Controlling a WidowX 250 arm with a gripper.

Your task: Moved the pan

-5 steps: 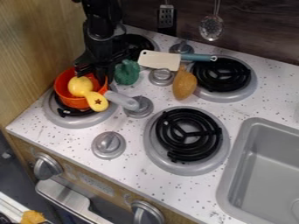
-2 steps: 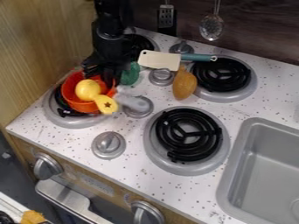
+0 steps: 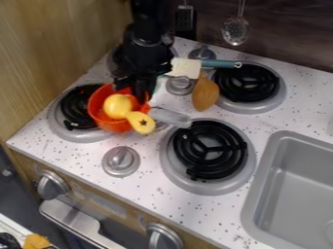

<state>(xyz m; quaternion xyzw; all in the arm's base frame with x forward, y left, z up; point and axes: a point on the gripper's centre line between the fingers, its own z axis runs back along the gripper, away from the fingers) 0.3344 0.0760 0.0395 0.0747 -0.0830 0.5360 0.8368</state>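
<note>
Near the bench's left corner, the orange pan (image 3: 112, 125) overlaps the right side of a burner (image 3: 73, 108), a yellow toy (image 3: 117, 106) in it; the hand (image 3: 135, 91) holds the pan's rim. A cleaver (image 3: 185, 68) lies toward the back edge.

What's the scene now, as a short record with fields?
gripper: at the pan's back rim
pan: orange, overlapping the right part of the left front burner
pan contents: yellow toy, star-marked end over the rim
pan handle: grey, pointing right, tip by the right front burner
pan lifted: cannot tell
behind right front burner: brown toy, cleaver
</note>
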